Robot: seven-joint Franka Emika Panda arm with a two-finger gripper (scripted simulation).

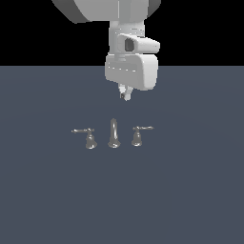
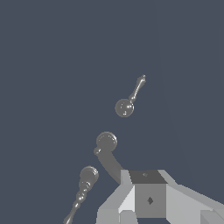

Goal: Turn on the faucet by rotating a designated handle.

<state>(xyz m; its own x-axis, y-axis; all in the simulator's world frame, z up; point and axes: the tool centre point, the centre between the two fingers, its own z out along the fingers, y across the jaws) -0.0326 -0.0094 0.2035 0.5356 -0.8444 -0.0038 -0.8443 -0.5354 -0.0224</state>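
Grey metal faucet [image 1: 113, 134] sits mid-frame on the dark floor [image 1: 190, 190]: upright spout [image 1: 113, 132] in the centre, the handle [image 1: 138, 135] just beside it on the exterior view's right, its twin [image 1: 87, 137] on the left. Gripper [image 1: 125, 94] hangs above and behind the spout, touching nothing; whether its fingers are parted I cannot tell.
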